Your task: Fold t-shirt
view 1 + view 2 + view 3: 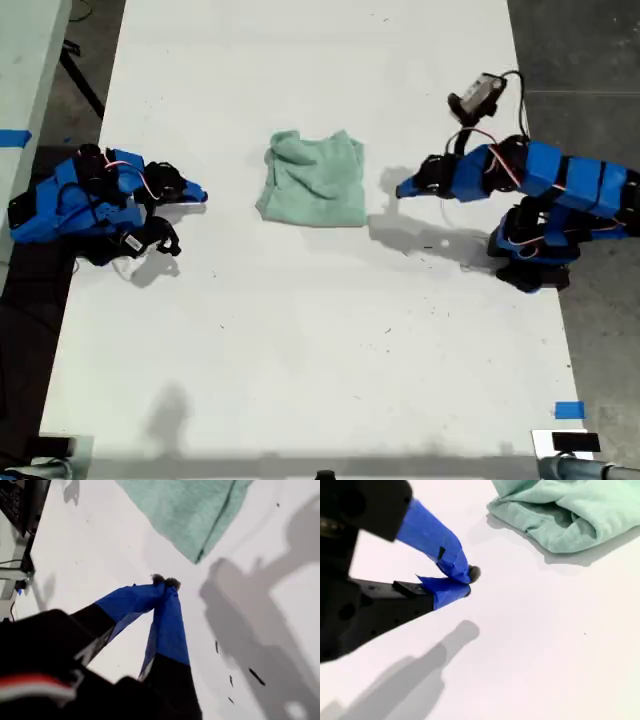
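**Folded t-shirt lies between two arms on the bench**

The t-shirt [314,180] is seen lying on the white bench [300,340], a little above the middle of the exterior view, gathered into a small, roughly square bundle. Its side toward the exterior view's left is rumpled and bunched, while the side toward the right is flatter.

My first gripper [402,188] is near the bundle on the exterior view's right, apart from the cloth. In the first wrist view its fingers [170,625] are brought together at the tips with nothing between them, and a corner of the t-shirt [200,515] is seen just beyond. The arm's shadow is cast on the bench beside it.

My second gripper [200,194] is kept farther off, on the exterior view's left. Its fingers [437,542] are likewise closed on nothing, and the crumpled edge of the cloth [570,515] is seen ahead.

A strip of blue tape [568,409] is stuck at the bench's lower right corner in the exterior view; nothing is placed between either gripper and the shirt
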{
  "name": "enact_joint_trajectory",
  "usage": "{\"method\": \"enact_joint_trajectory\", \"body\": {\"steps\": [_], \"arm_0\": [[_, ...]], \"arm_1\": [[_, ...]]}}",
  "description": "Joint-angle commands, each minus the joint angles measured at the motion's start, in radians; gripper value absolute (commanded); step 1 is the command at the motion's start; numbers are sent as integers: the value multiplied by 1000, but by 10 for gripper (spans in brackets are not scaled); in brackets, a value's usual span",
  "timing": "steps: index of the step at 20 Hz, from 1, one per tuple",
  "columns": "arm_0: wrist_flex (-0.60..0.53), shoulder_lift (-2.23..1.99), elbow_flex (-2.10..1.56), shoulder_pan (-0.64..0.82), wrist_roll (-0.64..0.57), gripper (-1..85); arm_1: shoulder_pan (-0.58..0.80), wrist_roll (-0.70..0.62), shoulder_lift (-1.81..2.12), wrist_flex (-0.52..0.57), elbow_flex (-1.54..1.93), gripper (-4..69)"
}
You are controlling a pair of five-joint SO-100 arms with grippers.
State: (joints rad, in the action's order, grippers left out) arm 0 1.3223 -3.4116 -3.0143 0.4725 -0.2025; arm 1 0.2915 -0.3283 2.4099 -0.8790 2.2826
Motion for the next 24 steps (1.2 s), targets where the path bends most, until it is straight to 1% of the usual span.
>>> {"method": "enact_joint_trajectory", "body": {"steps": [1, 3, 5, 7, 9, 11, 13, 17, 19, 20, 24], "arm_0": [[-46, -11, -9, -69, 15, 8], [-41, -11, -8, -83, 15, 13], [-28, -11, -9, -81, 15, 1], [20, -11, -9, -66, 15, 2], [40, -11, -11, -83, 9, 3], [40, -11, -11, -100, 12, 3], [40, -11, -11, -95, 14, 3], [40, -11, -11, -106, 14, 3], [40, -11, -11, -109, 12, 3], [40, -11, -11, -109, 12, 3], [40, -11, -11, -109, 9, 3]], "arm_1": [[-15, -129, -462, 64, -499, -10], [-9, -219, -732, 17, -845, -10], [0, -276, -945, -25, -1104, -10], [-2, -291, -1081, 2, -1224, -10], [-8, -291, -1155, 63, -1253, -10], [11, -298, -1201, 89, -1253, -10], [48, -336, -1239, 110, -1253, -10], [152, -430, -1374, 229, -1267, -10], [221, -445, -1496, 222, -1367, -10], [252, -436, -1542, 201, -1424, -10], [353, -431, -1536, 146, -1463, -10]]}}
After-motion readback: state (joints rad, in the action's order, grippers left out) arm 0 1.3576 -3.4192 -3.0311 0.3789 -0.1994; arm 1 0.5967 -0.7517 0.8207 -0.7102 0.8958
